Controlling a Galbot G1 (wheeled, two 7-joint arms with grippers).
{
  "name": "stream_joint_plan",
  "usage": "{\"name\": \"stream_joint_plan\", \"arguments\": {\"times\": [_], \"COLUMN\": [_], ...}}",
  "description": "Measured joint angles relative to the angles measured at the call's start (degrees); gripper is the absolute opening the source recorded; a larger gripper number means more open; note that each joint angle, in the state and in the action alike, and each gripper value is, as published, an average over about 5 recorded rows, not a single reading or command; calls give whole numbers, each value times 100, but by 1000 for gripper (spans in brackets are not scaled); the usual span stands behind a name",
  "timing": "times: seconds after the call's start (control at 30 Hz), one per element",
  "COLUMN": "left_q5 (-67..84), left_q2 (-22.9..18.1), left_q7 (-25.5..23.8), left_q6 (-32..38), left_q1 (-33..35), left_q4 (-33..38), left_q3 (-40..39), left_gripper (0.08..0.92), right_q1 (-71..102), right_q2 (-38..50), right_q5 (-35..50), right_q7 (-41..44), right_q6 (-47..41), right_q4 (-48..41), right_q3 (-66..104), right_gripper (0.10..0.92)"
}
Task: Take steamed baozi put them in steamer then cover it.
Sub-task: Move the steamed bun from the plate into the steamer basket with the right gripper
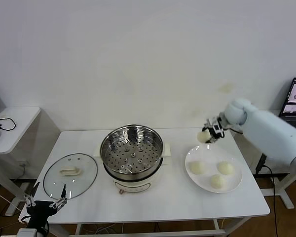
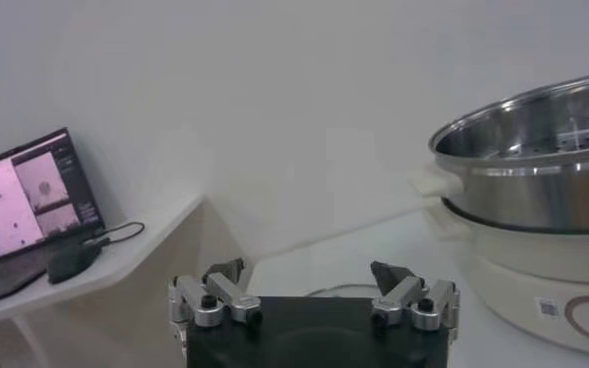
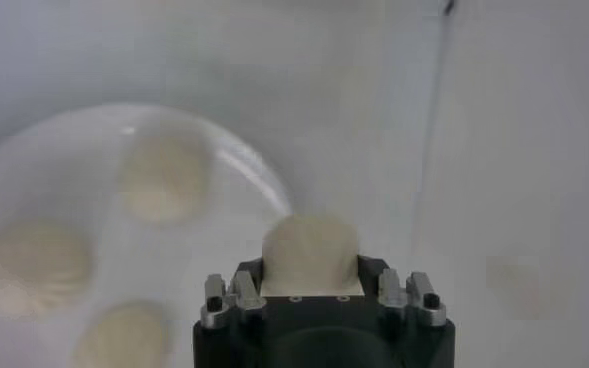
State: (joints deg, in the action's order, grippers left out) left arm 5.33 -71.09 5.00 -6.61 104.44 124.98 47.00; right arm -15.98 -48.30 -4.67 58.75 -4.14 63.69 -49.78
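At the table's (image 1: 153, 205) near left corner, around 7 o'clock from the steamer (image 1: 132, 150), the left gripper (image 1: 45, 200) sits parked with its fingers (image 2: 224, 272) spread wide and nothing between them; the left wrist view shows the steamer's steel basket (image 2: 530, 165) on its cream base just beyond. The glass lid (image 1: 70, 175) lies flat on the table at about 8 o'clock from the steamer, its cream handle (image 1: 69, 171) facing up, near the left gripper but apart from it. The steamer stands mid-table, its perforated basket uncovered and holding no buns. At 3 o'clock from it rests a white plate (image 1: 235, 184) carrying three baozi (image 1: 217, 181). Above the plate's far edge, at about 12 o'clock from the plate's centre, the right gripper (image 1: 210, 135) is clenched on a fourth baozi (image 1: 203, 137), held clear of the plate; the right wrist view shows that bun (image 3: 310, 252) pinched between the jaws with the plate (image 3: 239, 160) and remaining buns below. A laptop (image 1: 294, 102) sits beyond the table's right end.
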Motion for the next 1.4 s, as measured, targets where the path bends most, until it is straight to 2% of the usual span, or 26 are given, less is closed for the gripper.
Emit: {"name": "stream_joint_plan", "arguments": {"times": [0.27, 0.63, 1.03, 1.4], "left_q5": [183, 307, 368, 379], "left_q2": [102, 124, 129, 90], "left_q7": [-20, -31, -41, -45], "left_q6": [-51, -110, -116, -117], "left_q1": [-129, -320, -377, -354], "left_q4": [-95, -203, -171, -158], "left_q3": [2, 72, 162, 222], "left_gripper": [823, 823, 823, 823], "right_q1": [-1038, -1715, -1701, -1330], "right_q2": [-315, -1704, -2846, -3324], "right_q5": [988, 1554, 1207, 221], "right_q7": [-237, -536, -760, -1050], "right_q6": [-100, 220, 1124, 1986], "right_q4": [355, 57, -301, -749], "right_q3": [-803, -1597, -2322, -2507], "right_gripper": [598, 602, 602, 602]}}
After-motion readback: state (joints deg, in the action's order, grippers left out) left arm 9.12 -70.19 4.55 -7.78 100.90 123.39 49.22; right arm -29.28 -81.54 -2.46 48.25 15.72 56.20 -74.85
